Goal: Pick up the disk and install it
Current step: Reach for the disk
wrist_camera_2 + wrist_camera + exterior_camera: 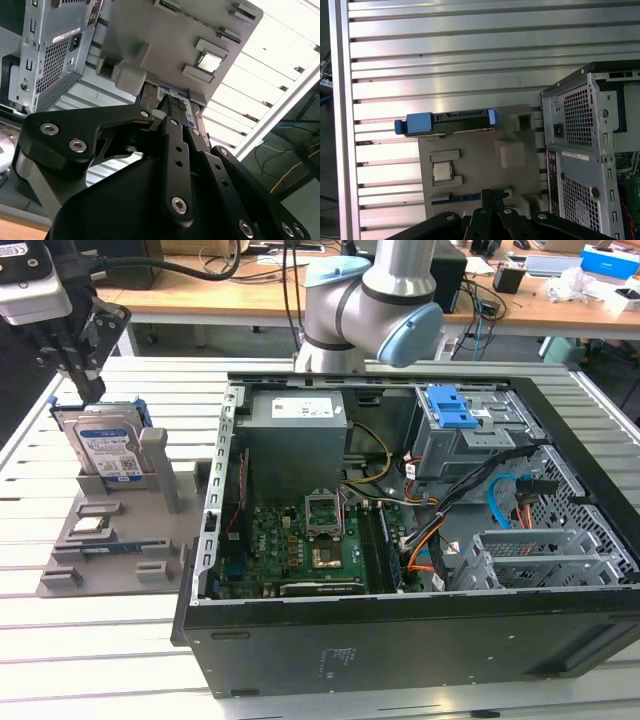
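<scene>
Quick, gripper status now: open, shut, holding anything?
Gripper: cannot be told, open or shut. It is right above the disk, which stands upright in the grey holder.

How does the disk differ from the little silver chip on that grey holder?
The disk stands on edge in a slot of the grey holder; the chip lies flat in a recess. The disk is much larger, with a blue frame and a blue-and-white label; the chip is small, square and bare. Both are silver, on one holder.

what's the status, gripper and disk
Gripper at top edge of disk, grip unclear. Disk upright in grey holder, outside the case. Holder's post close beside it.
</scene>
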Available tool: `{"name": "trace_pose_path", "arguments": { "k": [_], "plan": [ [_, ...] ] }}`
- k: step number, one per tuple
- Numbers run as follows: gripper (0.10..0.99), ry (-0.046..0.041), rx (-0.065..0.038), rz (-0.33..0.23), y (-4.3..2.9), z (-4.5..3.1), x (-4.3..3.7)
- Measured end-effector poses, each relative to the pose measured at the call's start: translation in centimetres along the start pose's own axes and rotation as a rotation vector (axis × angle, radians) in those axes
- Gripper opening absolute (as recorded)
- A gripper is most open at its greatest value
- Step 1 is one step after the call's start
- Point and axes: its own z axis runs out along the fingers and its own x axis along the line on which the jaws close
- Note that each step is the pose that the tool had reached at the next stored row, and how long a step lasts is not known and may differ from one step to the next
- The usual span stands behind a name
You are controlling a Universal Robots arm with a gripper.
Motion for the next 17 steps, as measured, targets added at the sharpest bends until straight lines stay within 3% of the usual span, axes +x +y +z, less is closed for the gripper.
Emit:
{"name": "trace_pose_path", "arguments": {
  "k": [14,17],
  "plan": [
    [0.106,0.0000,0.000,0.000,-0.18,-0.06,2.47],
    [0.106,0.0000,0.000,0.000,-0.25,-0.09,3.36]
  ]
}}
